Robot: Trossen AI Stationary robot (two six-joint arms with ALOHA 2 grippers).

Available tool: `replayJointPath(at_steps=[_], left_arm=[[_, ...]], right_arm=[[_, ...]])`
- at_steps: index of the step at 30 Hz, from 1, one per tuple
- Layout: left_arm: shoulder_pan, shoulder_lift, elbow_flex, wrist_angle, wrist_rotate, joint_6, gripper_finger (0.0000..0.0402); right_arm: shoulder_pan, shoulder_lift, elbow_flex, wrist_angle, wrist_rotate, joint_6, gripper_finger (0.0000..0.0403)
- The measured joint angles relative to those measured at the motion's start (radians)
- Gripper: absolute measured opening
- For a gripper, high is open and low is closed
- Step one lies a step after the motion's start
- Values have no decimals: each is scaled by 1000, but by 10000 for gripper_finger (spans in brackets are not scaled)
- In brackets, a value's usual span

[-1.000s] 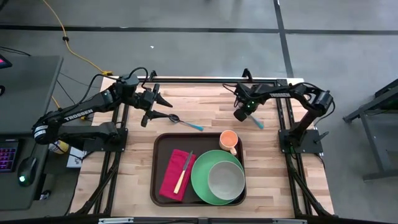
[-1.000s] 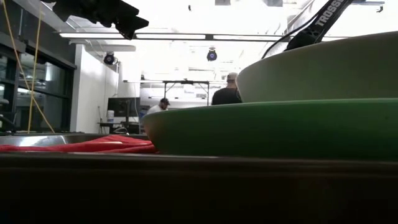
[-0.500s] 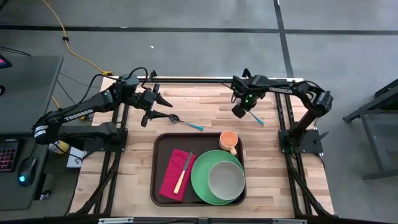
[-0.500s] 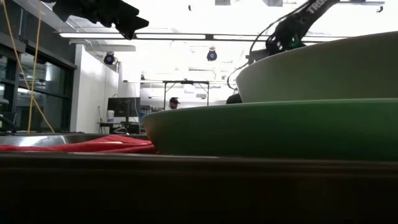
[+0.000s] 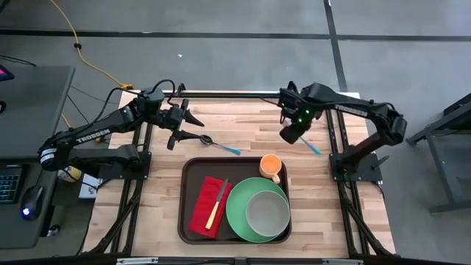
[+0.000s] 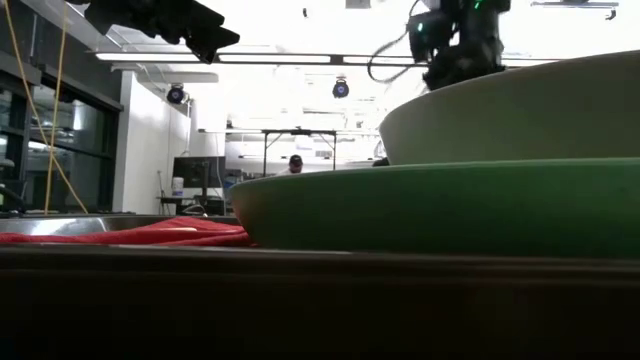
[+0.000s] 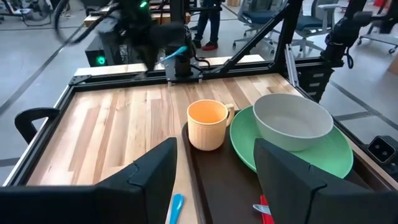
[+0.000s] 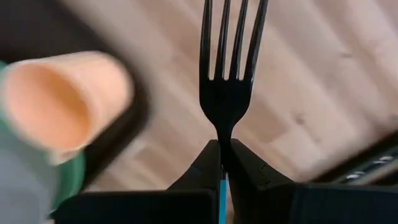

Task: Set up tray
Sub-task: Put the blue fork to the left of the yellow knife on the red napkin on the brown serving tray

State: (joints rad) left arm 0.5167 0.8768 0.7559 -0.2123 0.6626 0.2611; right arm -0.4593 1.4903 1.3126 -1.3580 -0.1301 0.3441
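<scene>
Right now you are in the cutlery step: your right gripper (image 5: 292, 135) is clamped on a black fork (image 8: 231, 68) by its neck, tines pointing away from the wrist, blue handle end trailing out behind toward the table's right edge. It hangs above bare wood at the far side of the table, near the orange cup (image 5: 271, 165). The tray (image 5: 193, 175) lies at the near middle of the table and already carries the cup, a green plate (image 5: 237, 210) with a grey bowl (image 5: 266, 212) on it, and a red napkin (image 5: 201, 213) with a wooden-handled knife (image 5: 219, 202) on top.

Your left gripper (image 5: 185, 125) waits over the table's far left with its fingers spread wide and nothing between them; a black spoon with a blue handle (image 5: 220, 144) lies on the wood just beside it, not yet on the tray.

Next, I judge, you should carry the fork toward the napkin and lay it beside the knife, coming in high enough to clear the cup and plate rim.

For writing, you can read only "TROSSEN" in white on the left arm (image 5: 96, 135).
</scene>
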Motion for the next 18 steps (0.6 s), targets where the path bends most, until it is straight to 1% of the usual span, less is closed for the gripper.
replayJointPath(at_steps=[6,9,12,15,18], left_arm=[[0,0,0,0,-1,0,241],[0,0,0,0,-1,0,241],[0,0,0,0,-1,-4,241],[0,0,0,0,-1,-11,241],[0,0,0,0,-1,-31,241]], right_arm=[[153,-77,-8,6,-124,143,0],[263,-108,-8,77,-165,247,0],[391,-128,-8,218,-186,371,0],[516,-134,-8,377,-172,467,0],[627,-132,-8,540,-91,552,0]])
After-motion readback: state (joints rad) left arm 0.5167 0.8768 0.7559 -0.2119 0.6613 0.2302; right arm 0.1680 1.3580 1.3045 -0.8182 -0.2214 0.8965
